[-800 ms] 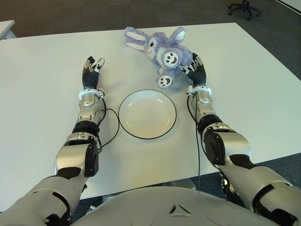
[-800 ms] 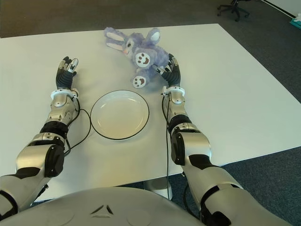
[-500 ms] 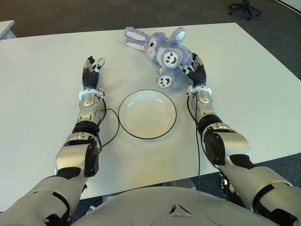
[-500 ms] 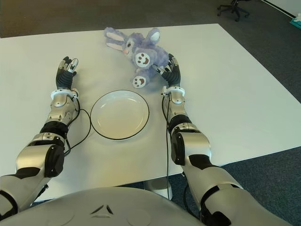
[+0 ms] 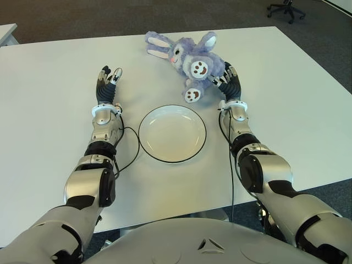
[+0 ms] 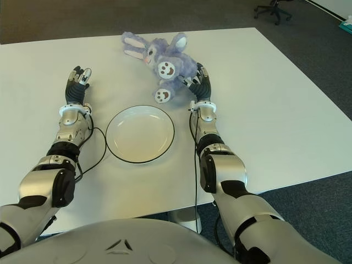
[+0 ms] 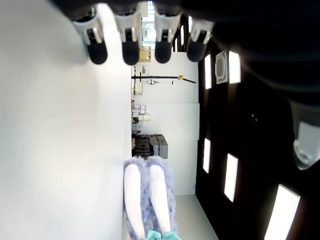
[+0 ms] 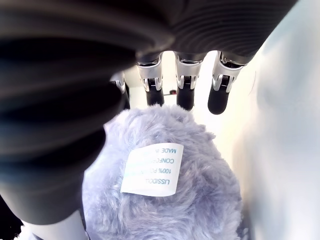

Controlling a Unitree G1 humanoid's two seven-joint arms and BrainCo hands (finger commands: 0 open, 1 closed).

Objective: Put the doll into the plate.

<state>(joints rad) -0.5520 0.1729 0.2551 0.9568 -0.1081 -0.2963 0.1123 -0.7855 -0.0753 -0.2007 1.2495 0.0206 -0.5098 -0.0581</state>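
Zero steps done | doll (image 5: 190, 59) lying on table (image 5: 44, 99) beyond plate (image 5: 172, 133), not in it | R hand (image 5: 230, 82) reaching at doll's side, fingers (image 8: 185, 85) extended, not yet gripping | L hand (image 5: 108, 81) idling left of plate, fingers spread, holding nothing | grasp, lift, place all remaining

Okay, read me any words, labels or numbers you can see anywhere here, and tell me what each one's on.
"LISSIDOL" on the white tag sewn to the purple bunny doll, seen upside down by the right hand; uncertain.
"100% PO…", same tag; the rest is cut off.
"CONFOR…", same tag; partly legible.
"MADE IN…", same tag; the ending is too blurred.
The plate, the table and the left hand show no text.
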